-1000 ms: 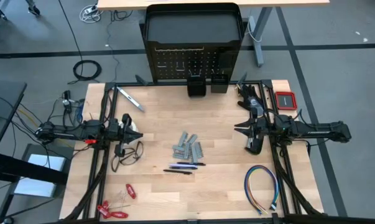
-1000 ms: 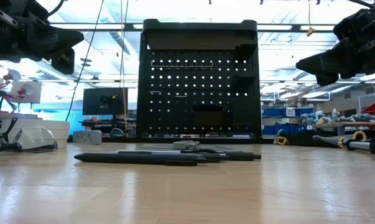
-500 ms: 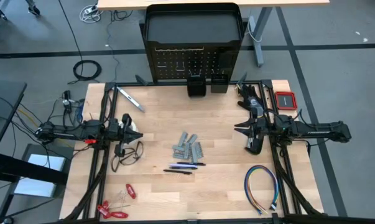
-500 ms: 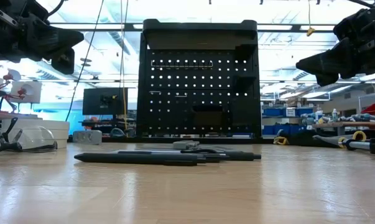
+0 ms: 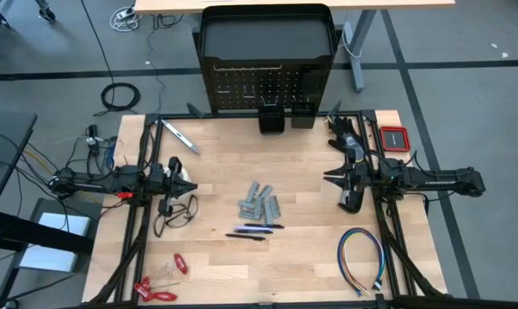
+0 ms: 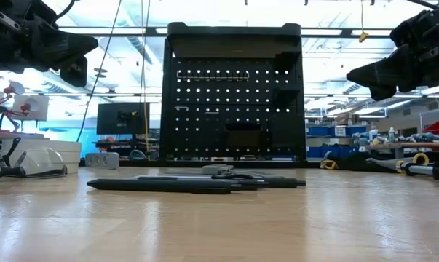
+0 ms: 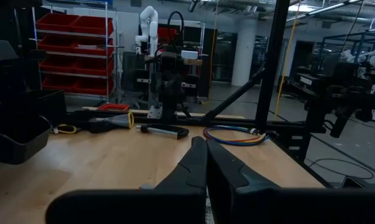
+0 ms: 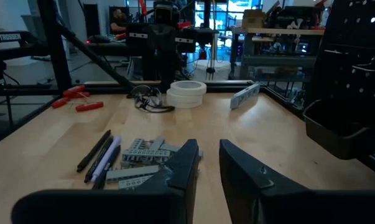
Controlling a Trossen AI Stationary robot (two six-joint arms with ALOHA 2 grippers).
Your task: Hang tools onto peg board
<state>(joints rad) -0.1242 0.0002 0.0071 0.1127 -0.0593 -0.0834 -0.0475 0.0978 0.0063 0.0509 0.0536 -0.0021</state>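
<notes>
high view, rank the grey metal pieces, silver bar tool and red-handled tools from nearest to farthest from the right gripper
From the right gripper, at the table's right side:
1. Grey metal pieces, mid-table, just left of it.
2. Silver bar tool, far-left corner by the peg board.
3. Red-handled tools, near-left corner.

Pale wood table (image 5: 310,172), smooth satin grain; matt black perforated metal peg board (image 6: 234,109); dull grey metal pieces (image 8: 143,158); glossy dark pens (image 6: 168,185).
</notes>
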